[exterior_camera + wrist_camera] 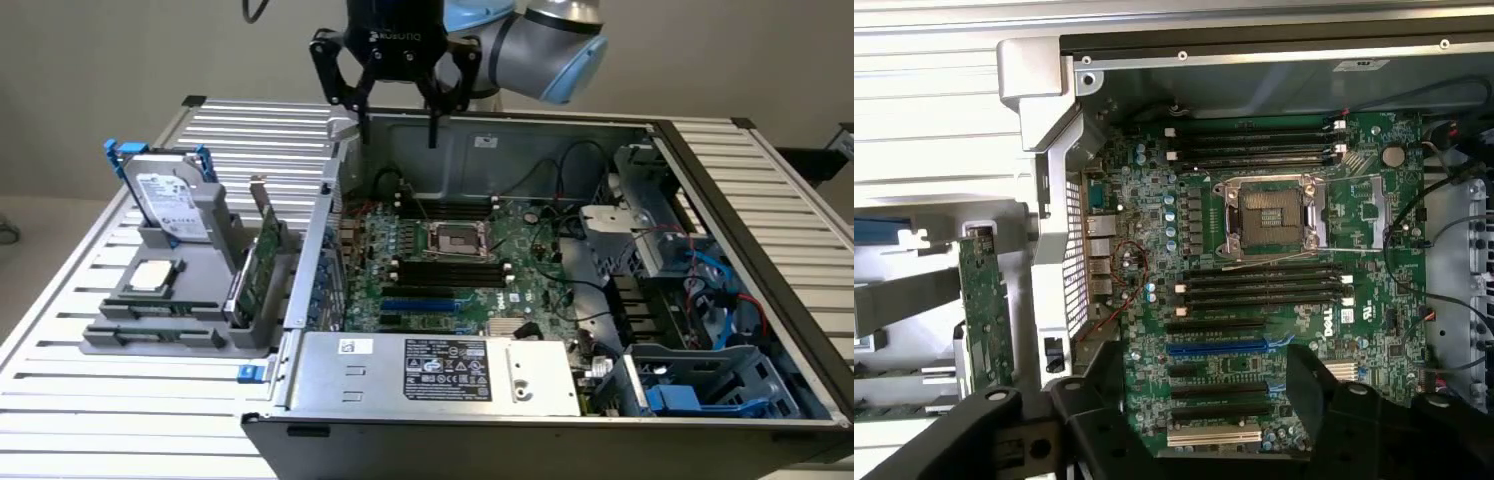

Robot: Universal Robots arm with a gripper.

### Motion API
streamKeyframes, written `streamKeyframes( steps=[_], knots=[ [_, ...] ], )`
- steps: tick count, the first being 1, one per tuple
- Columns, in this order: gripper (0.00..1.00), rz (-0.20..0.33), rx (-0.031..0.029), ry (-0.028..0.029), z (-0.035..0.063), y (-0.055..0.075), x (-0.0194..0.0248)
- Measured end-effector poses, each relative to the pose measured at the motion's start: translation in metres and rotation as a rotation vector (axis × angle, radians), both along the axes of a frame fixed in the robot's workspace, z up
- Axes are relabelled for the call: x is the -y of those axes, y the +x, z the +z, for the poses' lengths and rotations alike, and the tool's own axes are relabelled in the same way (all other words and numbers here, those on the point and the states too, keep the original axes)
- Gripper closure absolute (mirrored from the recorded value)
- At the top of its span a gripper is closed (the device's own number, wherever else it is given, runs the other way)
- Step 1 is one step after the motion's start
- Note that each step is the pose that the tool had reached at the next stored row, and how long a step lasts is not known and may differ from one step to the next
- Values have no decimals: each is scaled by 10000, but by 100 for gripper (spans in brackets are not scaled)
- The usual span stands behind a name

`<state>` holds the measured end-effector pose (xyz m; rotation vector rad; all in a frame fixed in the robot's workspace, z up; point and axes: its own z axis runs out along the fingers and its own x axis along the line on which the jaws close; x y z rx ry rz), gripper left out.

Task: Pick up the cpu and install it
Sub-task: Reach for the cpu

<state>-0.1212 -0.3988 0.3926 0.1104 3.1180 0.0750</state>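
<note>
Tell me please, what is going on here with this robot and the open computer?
A robot arm hangs over the rear wall of an open computer case, its jaws open and holding nothing. The cpu lies flat on a grey holder outside the case, at the exterior view's left, in front of an upright hard drive. The socket on the motherboard looks empty. So the cpu is not yet picked up, and the jaws are well apart from it.

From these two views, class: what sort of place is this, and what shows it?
Probably a robotics lab bench for computer assembly: an open computer case, a grey rack holding a hard drive and cpu, and a robot's open pincer above the case.
</note>
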Motion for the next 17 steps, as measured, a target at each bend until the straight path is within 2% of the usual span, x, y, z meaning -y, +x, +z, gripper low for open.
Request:
streamKeyframes(
  steps=[1, 3, 4, 7, 8, 10, 13, 14, 15, 16, 17],
  knots=[
    [28, 0, 0, 0, 0, 0, 0],
    [40, 0, 0, 0, 0, 0, 0],
    [40, 0, 0, -1, 0, 0, 0],
    [58, 0, 0, 0, 0, 0, 0],
    [58, 0, 0, 0, 0, 0, 0],
    [69, 0, 0, 0, 0, 0, 0],
    [75, 0, 0, 0, 0, 0, 0],
    [87, 0, 0, -1, 0, -1, 0],
    [87, 0, 0, -1, 0, -5, 0],
    [87, -1, -14, 0, 1, -20, 0],
    [89, -1, -74, 4, -1, -46, -3]
  ],
)
